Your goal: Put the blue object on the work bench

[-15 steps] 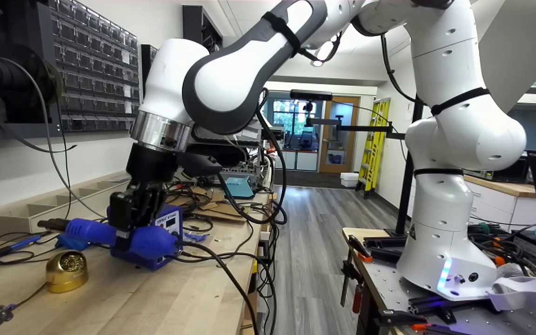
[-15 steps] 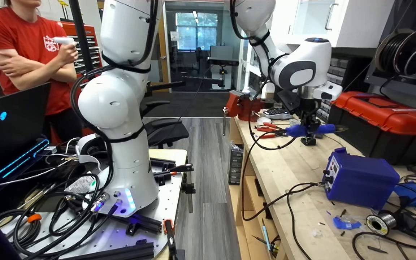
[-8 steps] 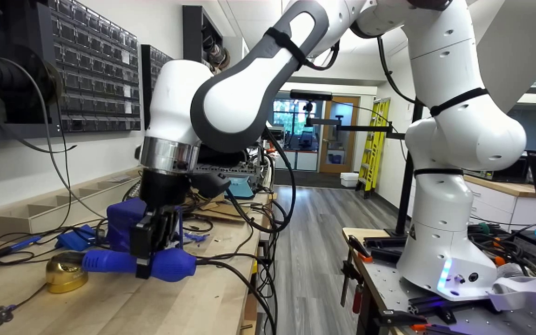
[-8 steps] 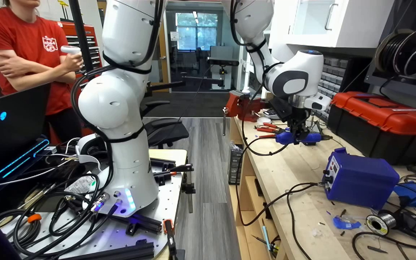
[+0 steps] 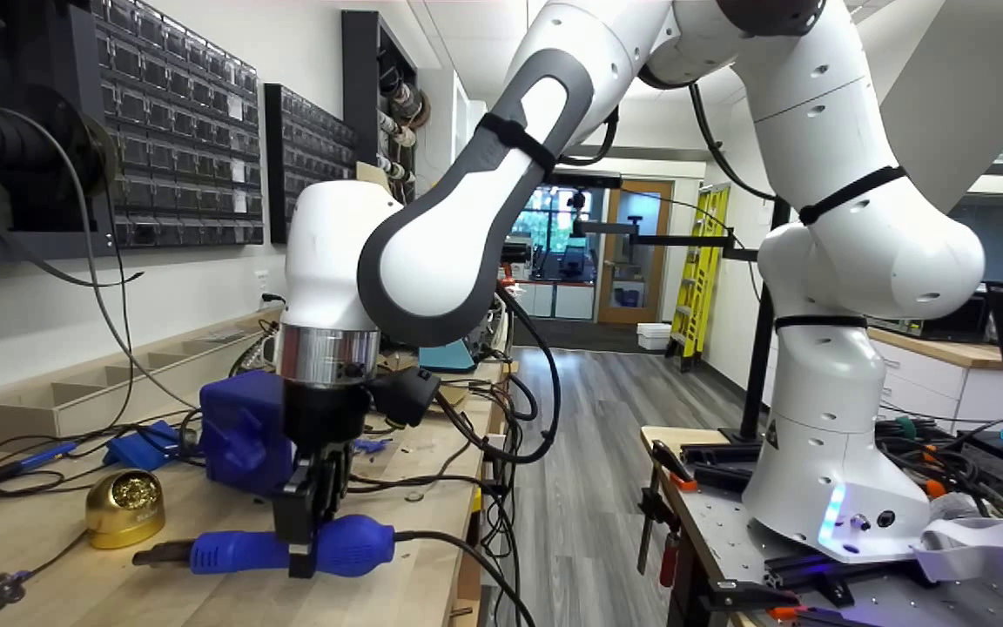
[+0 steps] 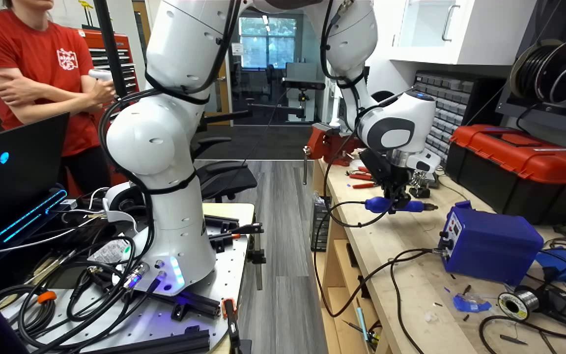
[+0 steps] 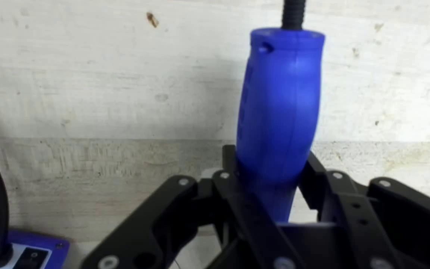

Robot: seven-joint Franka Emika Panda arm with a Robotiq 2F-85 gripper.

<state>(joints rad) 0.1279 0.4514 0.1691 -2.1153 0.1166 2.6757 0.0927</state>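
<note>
The blue hot-air handpiece (image 5: 353, 546) sinks closer to the workbench (image 5: 362, 603), clamped in the gripper (image 7: 271, 164), so release seems near.

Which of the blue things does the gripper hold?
The long, corded tool, clamped in the gripper; the boxy unit and blue scrap sit apart, ungripped.

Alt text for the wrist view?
Gripper shut on a blue handle, its black cord running off the top of frame, over the pale wooden work bench. At lower left, a black cable meets a blue box mostly cut off by the frame.
</note>
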